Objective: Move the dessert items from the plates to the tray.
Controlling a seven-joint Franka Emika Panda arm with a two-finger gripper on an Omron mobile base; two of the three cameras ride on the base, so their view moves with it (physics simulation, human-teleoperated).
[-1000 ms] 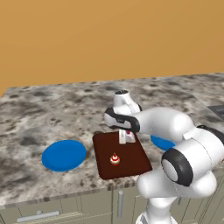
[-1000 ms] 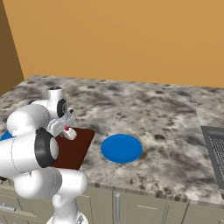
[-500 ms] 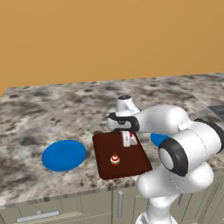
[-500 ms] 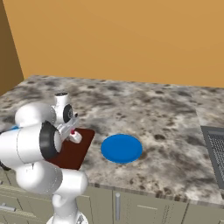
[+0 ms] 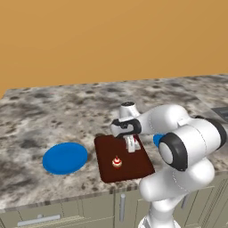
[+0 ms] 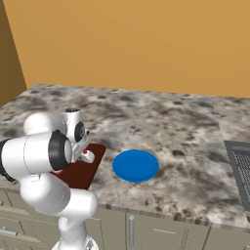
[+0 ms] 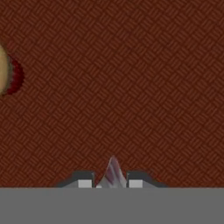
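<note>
A: Start with the big things. What's on the counter (image 5: 53, 111)?

B: A brown tray (image 5: 122, 158) near the front edge, with the arm bent down over it. One blue plate (image 5: 65, 157) lies on the robot's left of the tray, bare. A second blue plate (image 6: 135, 165) lies on the right, also bare; in the left base view just a sliver of it peeks out behind the arm.

A: And the desserts?

B: The cupcake (image 5: 117, 162) already sits on the tray, toward its front. The cake wedge (image 5: 132, 144) is pinched in the end effector (image 5: 132, 148), which is clenched on it low over the tray's back half. In the right base view a red cherry spot shows at the fingers.

A: How does the hand view read?

B: Woven brown tray surface all across it, and a pale pointed sliver of the wedge (image 7: 112, 173) squeezed between the two finger tips (image 7: 85, 181). The cupcake's edge (image 7: 3, 70) pokes in at the left border, so it lies off to one side, well apart from the wedge.

A: So what does the next move turn on?

B: The tray lying straight beneath the wedge, very close. I'd judge letting go here would set it down clear of the cupcake. Whether it already touches the tray, I cannot tell.
</note>
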